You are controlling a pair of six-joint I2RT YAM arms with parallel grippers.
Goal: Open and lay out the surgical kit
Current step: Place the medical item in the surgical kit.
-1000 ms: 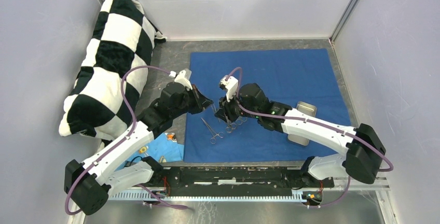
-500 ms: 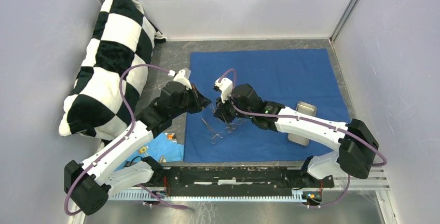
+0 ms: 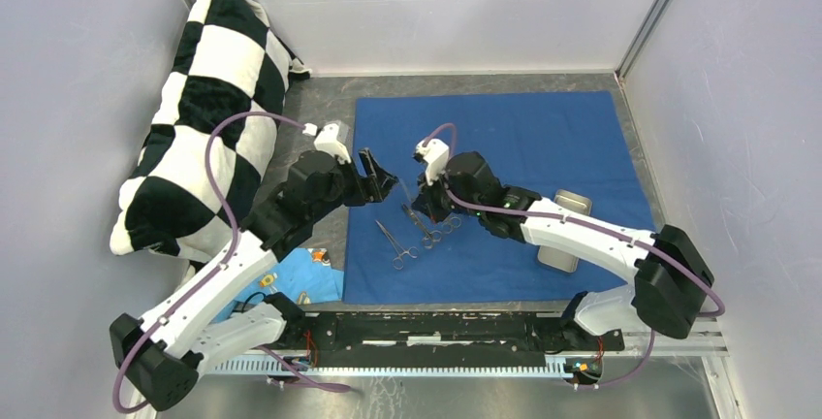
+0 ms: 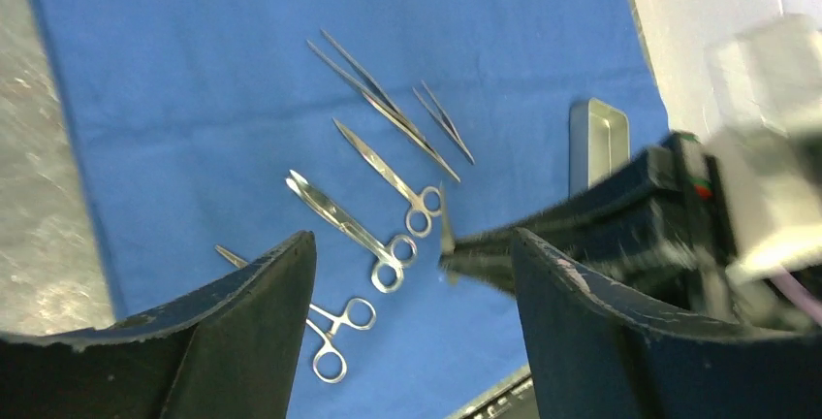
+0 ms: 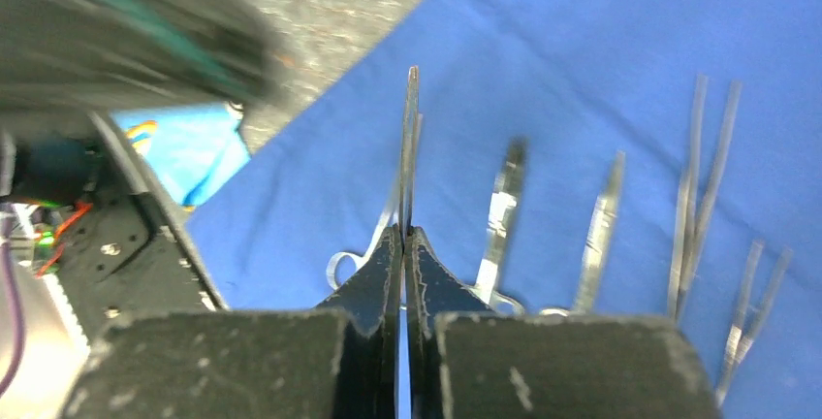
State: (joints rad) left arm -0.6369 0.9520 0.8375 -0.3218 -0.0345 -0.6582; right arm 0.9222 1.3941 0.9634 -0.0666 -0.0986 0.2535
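The dark blue cloth [image 3: 523, 147] lies spread flat on the table. On it rest a steel tray [image 3: 565, 230], a ring-handled clamp [image 4: 330, 332], two scissors [image 4: 349, 230], long tweezers [image 4: 378, 104] and short tweezers [image 4: 444, 120]. My right gripper [image 3: 424, 194] hangs over the cloth's left part, shut on a thin silver instrument [image 5: 411, 147] that sticks straight out past its tips, seen edge-on. My left gripper [image 3: 378, 175] hovers just left of it with its jaws wide open and nothing between its fingers [image 4: 262, 332].
A black-and-white checkered pillow [image 3: 204, 109] leans against the left wall. A light blue cloth scrap [image 3: 310, 278] lies at the cloth's near left corner. The arms' base rail [image 3: 436, 327] runs along the front edge, and grey walls close in the sides.
My left gripper has opened and drawn slightly up and left. My right gripper has closed fully on the thin instrument at the spot where the two grippers met.
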